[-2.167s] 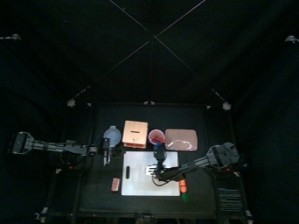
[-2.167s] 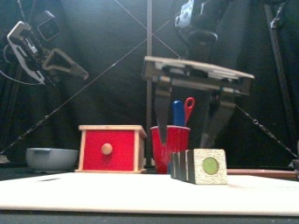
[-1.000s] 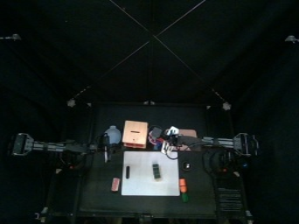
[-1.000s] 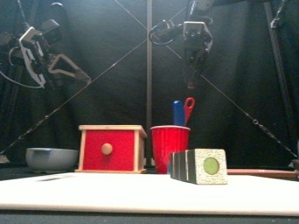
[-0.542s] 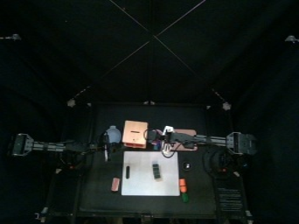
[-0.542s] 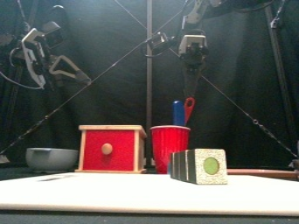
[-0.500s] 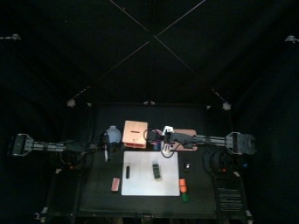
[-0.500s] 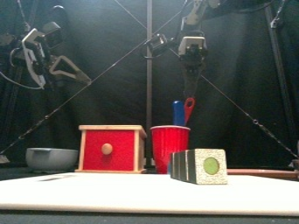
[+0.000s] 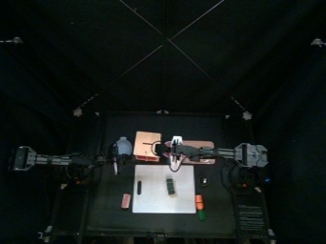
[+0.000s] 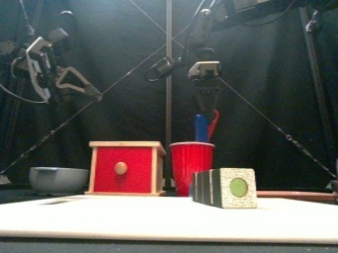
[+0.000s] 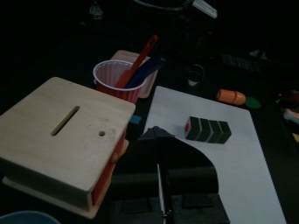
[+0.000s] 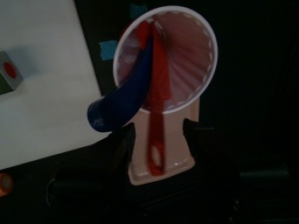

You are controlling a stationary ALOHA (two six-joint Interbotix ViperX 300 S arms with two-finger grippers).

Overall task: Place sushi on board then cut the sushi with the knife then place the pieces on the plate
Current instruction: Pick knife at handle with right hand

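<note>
The sushi roll (image 9: 170, 186) of dark green blocks lies on the white cutting board (image 9: 152, 193), standing near in the front view (image 10: 226, 187). Behind it is the red cup (image 10: 193, 166) holding a blue knife (image 10: 201, 126) and a red knife (image 10: 214, 123). My right gripper (image 10: 205, 84) hangs open just above the knife handles, over the cup (image 9: 170, 150). In the right wrist view the cup (image 12: 187, 52) and red knife (image 12: 149, 105) sit straight ahead of the gripper (image 12: 160, 144). My left gripper (image 9: 117, 164) rests shut, high at the left (image 10: 46, 69).
The wooden box (image 9: 148, 144) with a red drawer front (image 10: 126, 168) stands left of the cup. A blue-grey bowl (image 10: 58, 179) is at the far left. The pink tray (image 9: 201, 152) lies right of the cup. Small toy foods (image 9: 200, 201) lie by the board's right edge.
The right arm left the board, rose, swung back and leftward, and now sits over the red cup. The sushi has not moved; the left arm has shifted slightly.
</note>
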